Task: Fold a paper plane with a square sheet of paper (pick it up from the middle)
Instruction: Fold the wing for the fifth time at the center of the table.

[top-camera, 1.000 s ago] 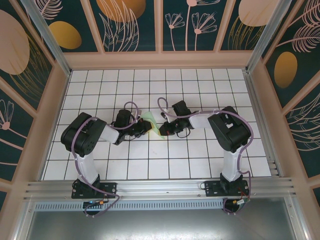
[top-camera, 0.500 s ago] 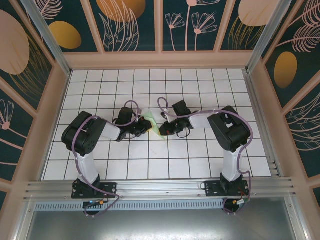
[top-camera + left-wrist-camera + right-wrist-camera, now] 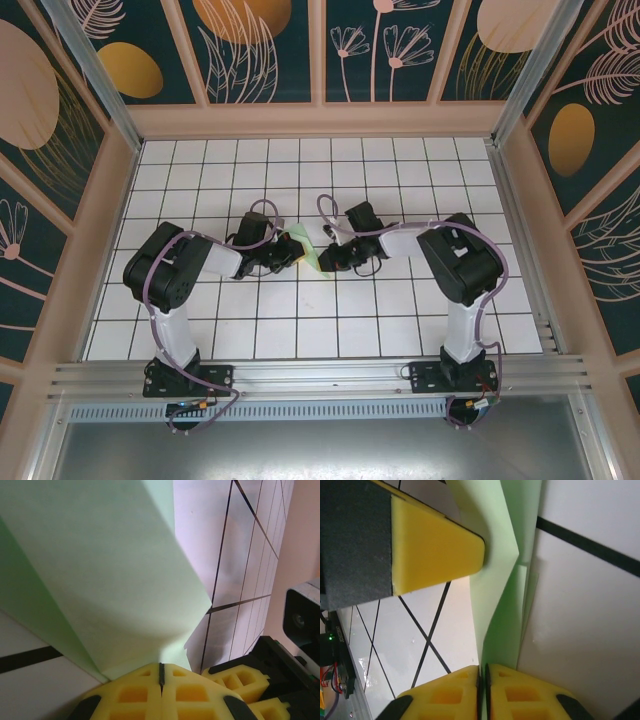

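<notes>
One folded sheet of paper (image 3: 306,250) is seen at the middle of the white-tiled worktop (image 3: 300,330), well apart from every edge. It is between two grippers: the left gripper (image 3: 291,257) is clenched on one side, the right gripper (image 3: 326,262) is opening on the other. Patterned walls (image 3: 260,50) are set around the worktop.

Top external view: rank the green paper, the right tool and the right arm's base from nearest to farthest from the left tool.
1. green paper: pinched in the left tool itself, mid-scene.
2. right tool: just to the right, at the paper's other side.
3. right arm's base: far off, at the near edge on the right.
</notes>
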Robot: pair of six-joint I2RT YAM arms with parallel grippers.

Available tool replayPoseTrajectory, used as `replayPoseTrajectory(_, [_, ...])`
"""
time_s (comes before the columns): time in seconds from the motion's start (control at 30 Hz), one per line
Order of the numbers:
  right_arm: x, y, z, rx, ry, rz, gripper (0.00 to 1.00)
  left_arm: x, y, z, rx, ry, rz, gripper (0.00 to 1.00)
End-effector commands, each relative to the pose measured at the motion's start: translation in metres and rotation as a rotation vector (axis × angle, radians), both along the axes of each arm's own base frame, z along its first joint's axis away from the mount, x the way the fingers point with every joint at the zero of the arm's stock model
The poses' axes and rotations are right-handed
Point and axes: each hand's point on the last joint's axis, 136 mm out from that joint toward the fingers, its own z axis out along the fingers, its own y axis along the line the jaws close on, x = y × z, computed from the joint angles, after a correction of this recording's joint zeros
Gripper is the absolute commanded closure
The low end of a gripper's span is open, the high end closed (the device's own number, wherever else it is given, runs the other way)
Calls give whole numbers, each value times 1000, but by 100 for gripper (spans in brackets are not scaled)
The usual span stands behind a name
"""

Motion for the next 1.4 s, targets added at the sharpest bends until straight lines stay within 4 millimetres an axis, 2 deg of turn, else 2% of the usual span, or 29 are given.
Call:
replayPoseTrajectory(0.0, [0,-9,14,-17,0,-56,79,-8,24,-50,172,93,72,98])
replayPoseTrajectory(0.1, [9,-9,31,0,-34,-116,70,-9,24,-50,173,94,71,98])
replayPoseTrajectory(0.2, [15,-9,40,-2,-67,-146,68,-9,24,-50,172,95,70,98])
replayPoseTrajectory(0.3, [18,-1,43,-8,-80,-137,69,-10,24,-51,173,100,69,98])
replayPoseTrajectory(0.37, [18,7,43,8,-71,-118,74,-10,24,-51,172,100,68,98])
replayPoseTrajectory(0.53, [16,26,32,17,-36,-77,87,-10,24,-51,174,103,68,98])
replayPoseTrajectory(0.7, [15,30,16,-8,-6,-65,92,-10,24,-51,176,105,70,99])
replayPoseTrajectory(0.9, [12,27,0,-40,25,-63,92,-11,25,-54,181,112,70,99])
replayPoseTrajectory(1.37, [-1,15,-11,-109,53,-40,93,-16,35,-69,249,149,87,100])
